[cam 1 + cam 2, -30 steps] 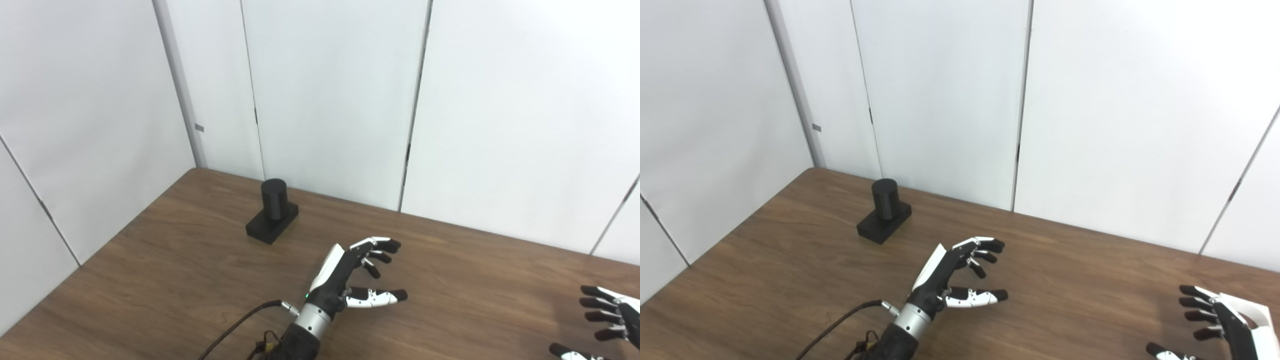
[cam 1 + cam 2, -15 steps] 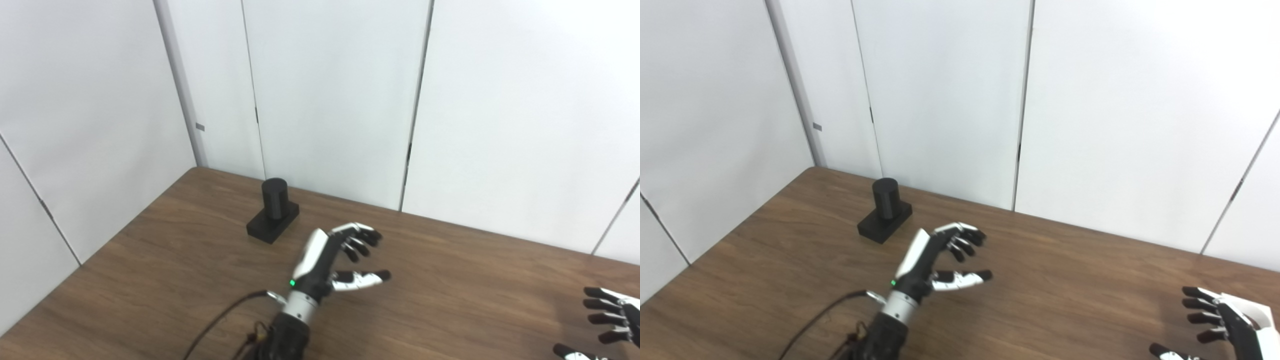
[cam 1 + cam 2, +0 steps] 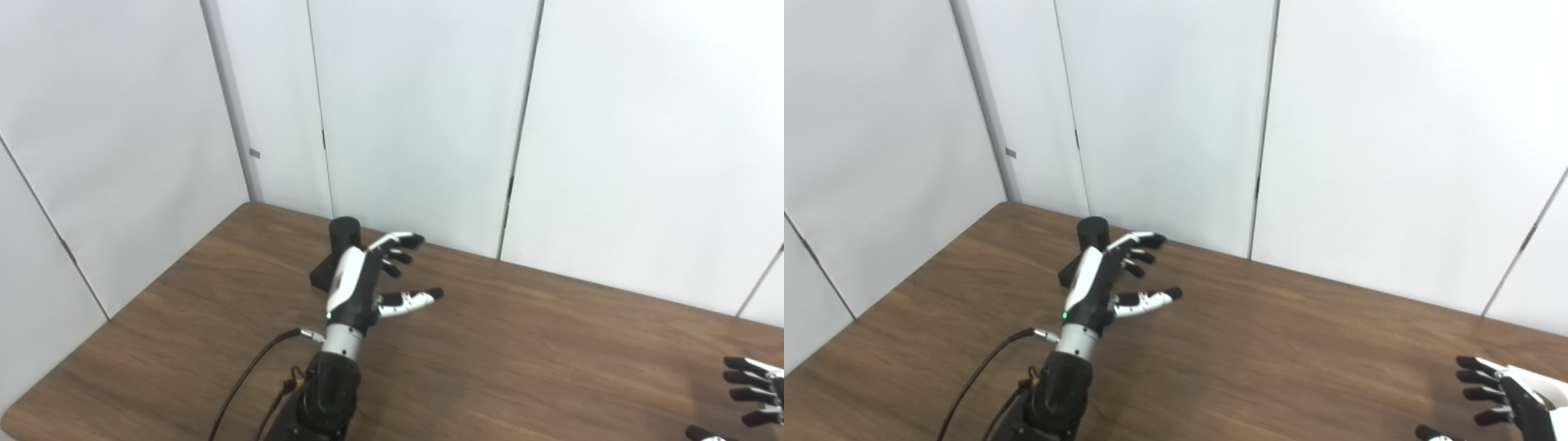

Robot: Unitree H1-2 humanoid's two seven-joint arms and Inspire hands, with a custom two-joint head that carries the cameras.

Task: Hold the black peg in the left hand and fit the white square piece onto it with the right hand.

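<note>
My left robot hand [image 3: 361, 278], fingers spread and empty, partly hides the black peg [image 3: 343, 232], a round post on a flat base.

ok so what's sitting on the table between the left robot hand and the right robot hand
Nothing: in the right eye view only bare wooden table lies between the left robot hand and the right robot hand.

Even, diffuse light fills both views, bright on the plain white wall panels [image 3: 416, 110] with no hard glare. The dark brown wooden table [image 3: 551, 355] carries a dull sheen and only faint, soft shadows, one beneath the right hand [image 3: 1513, 401] near the table's right end. The pictures are slightly soft and grainy; the black-and-white left hand [image 3: 367, 282] looks mildly blurred.
</note>
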